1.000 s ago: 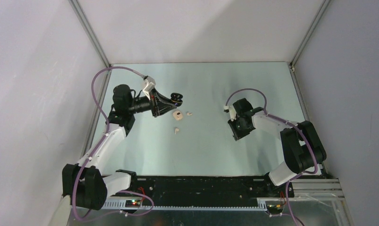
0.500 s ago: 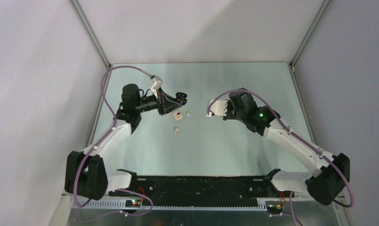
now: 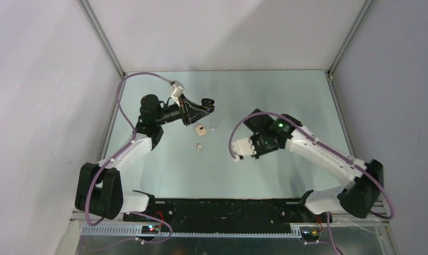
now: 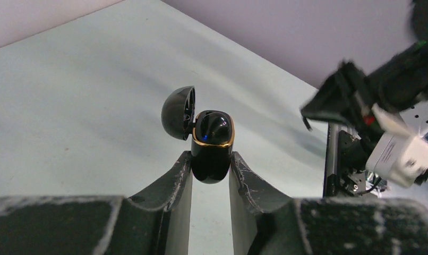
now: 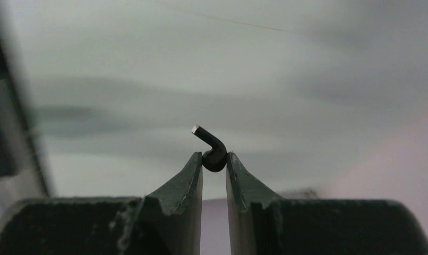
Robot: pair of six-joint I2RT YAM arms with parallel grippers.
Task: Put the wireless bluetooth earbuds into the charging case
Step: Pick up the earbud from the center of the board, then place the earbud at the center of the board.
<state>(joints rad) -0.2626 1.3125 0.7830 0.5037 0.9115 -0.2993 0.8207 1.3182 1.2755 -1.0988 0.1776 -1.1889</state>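
**A:** Where do we have the charging case (image 4: 212,142)?

**B:** We have it clamped in the left gripper (image 4: 211,160). The fingers (image 4: 176,183) press on either side of its glossy black body, below the gold rim (image 4: 213,142). The lid (image 4: 178,112) stands swung open on the case's left in the left wrist view.

**A:** And the earbud (image 5: 215,153)?

**B:** We pinch one at the tips of the right gripper (image 5: 214,160). It is small and dark, with a bent stem and a pale end poking up to the left. From above, that gripper sits right of the case and nearer the arm bases, well apart from it.

**A:** Is anything inside the case?

**B:** We see a shiny dark hollow with a blue dot, but we cannot tell whether a bud sits in it.

**A:** What lies near the case?

**B:** On the table (image 3: 265,95), on the base side of the case, we see a rounded beige piece (image 3: 200,129) with a dark dot. A tiny pale bit (image 3: 214,128) lies just to its right. A smaller beige piece (image 3: 199,147) lies farther from the case.
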